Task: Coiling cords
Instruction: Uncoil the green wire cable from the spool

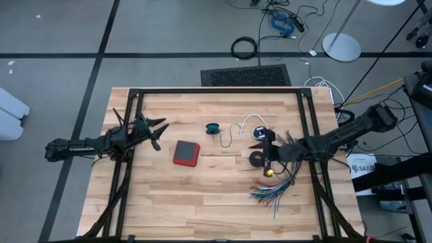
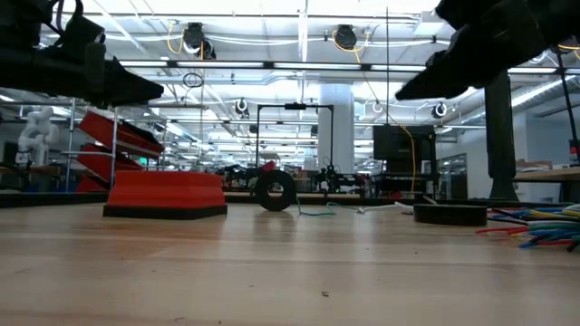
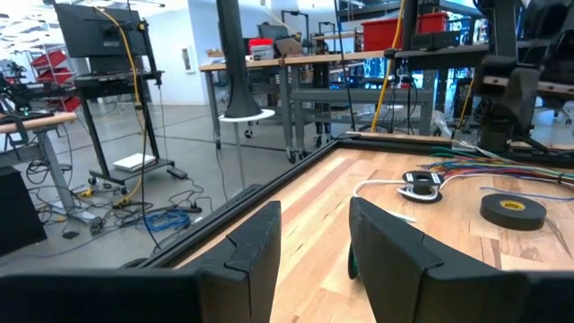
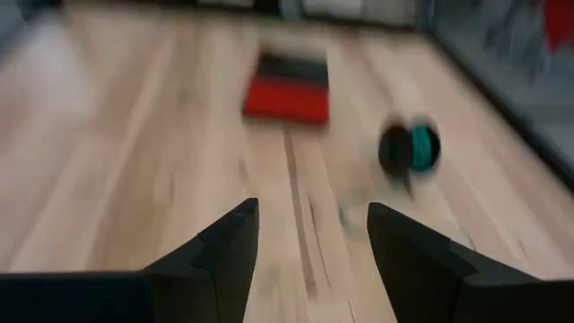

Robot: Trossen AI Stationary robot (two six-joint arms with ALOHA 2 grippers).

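Teal cord (image 1: 213, 127) sits coiled mid-bench (image 1: 202, 196); white cord (image 1: 239, 128) runs beside it to its round black-and-white piece (image 1: 258, 132). Left gripper (image 1: 156, 132) hovers far off, fingers apart, empty. Right gripper (image 1: 268, 143) near tape ring (image 1: 257, 158), fingers spread, empty.

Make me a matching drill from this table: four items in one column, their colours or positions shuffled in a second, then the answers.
Items:
1. flat block
2. coiled cord
3. tape ring
4. wire bundle

Descriptions:
A. multicoloured, fanned out below the right gripper in the high view
B. teal-green, near the table's middle
C. red with a dark edge
D. black, lying flat beside the right gripper

Pairs: 1-C, 2-B, 3-D, 4-A
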